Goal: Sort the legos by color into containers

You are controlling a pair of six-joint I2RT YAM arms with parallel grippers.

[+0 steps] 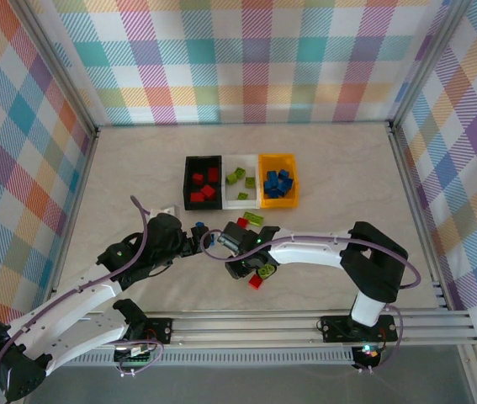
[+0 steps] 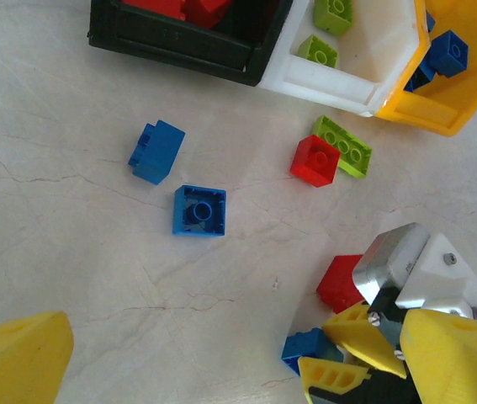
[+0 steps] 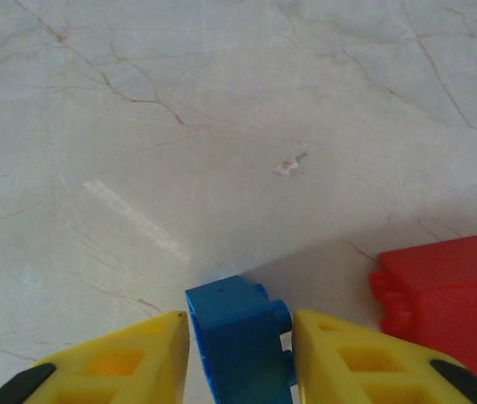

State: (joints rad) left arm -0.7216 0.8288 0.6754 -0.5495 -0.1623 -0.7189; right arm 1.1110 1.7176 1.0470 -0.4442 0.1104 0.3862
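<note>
1. My right pincer (image 3: 241, 324) sits narrowed on a blue brick (image 3: 234, 345) on the desk (image 3: 221, 126), pads not yet closed on its sides.
2. A red brick (image 3: 448, 295) lies just right; bare desk lies ahead.
3. My left pincer (image 2: 238, 328) gapes wide, empty, over loose legos (image 2: 198, 210) near the row of bins (image 1: 240, 202).
</note>
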